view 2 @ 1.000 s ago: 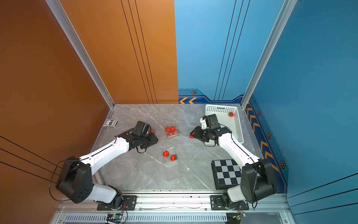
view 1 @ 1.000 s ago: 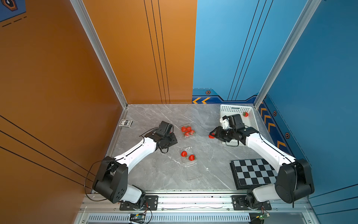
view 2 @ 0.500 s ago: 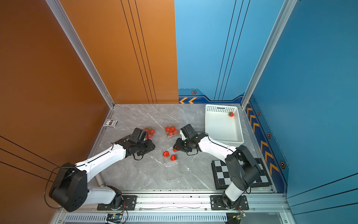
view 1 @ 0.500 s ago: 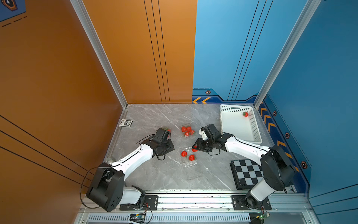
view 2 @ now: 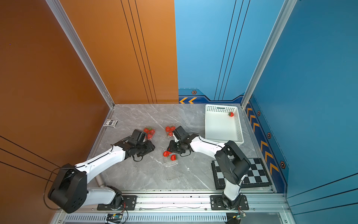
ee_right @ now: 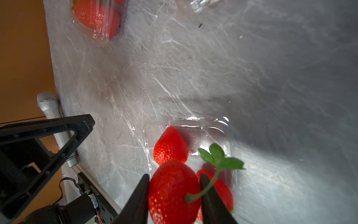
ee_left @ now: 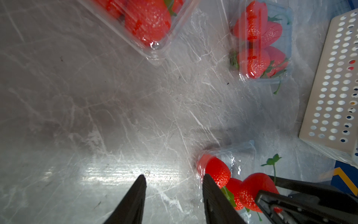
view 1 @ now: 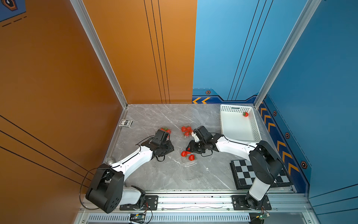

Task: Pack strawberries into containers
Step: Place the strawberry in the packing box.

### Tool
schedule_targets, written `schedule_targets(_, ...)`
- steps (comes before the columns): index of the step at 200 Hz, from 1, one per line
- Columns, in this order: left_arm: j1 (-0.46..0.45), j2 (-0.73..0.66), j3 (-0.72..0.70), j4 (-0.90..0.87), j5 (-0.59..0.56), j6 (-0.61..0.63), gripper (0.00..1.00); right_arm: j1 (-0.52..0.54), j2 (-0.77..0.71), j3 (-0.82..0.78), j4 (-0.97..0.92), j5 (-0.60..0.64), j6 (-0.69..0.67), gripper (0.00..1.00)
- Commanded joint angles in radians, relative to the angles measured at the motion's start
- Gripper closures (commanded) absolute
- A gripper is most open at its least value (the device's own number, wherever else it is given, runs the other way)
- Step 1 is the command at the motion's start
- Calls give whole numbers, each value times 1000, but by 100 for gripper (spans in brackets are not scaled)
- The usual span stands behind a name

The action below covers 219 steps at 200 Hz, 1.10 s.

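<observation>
Right wrist view shows the right hand (ee_right: 174, 179) clenched on one strawberry (ee_right: 172, 195) just above the open container (ee_right: 195, 124), which holds two strawberries (ee_right: 170, 145) on the worktop (ee_right: 213, 67), while the left hand (ee_left: 174, 176) stands released and empty just beside this container.

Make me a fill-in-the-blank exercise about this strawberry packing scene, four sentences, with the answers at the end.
1. The right claw is shut on a red ____ with a green stem.
2. The one open clear plastic clamshell container holds ____ small red strawberries.
3. The large white perforated plastic basket holds just ____ strawberry.
4. The left claw is ____ and holds nothing.
Missing words: strawberry; two; one; open.
</observation>
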Motion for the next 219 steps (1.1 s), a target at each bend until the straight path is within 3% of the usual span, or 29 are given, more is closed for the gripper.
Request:
schedule_targets(1, 10, 3, -17, 13, 21, -1, 50, 5, 22, 33, -12, 43, 11, 69)
schedule_targets(117, 13, 21, -11, 21, 24, -1, 50, -1, 51, 43, -54, 72, -7, 49)
schedule_targets(219, 15, 36, 13, 22, 27, 7, 50, -21, -90, 21, -155, 101, -48, 47)
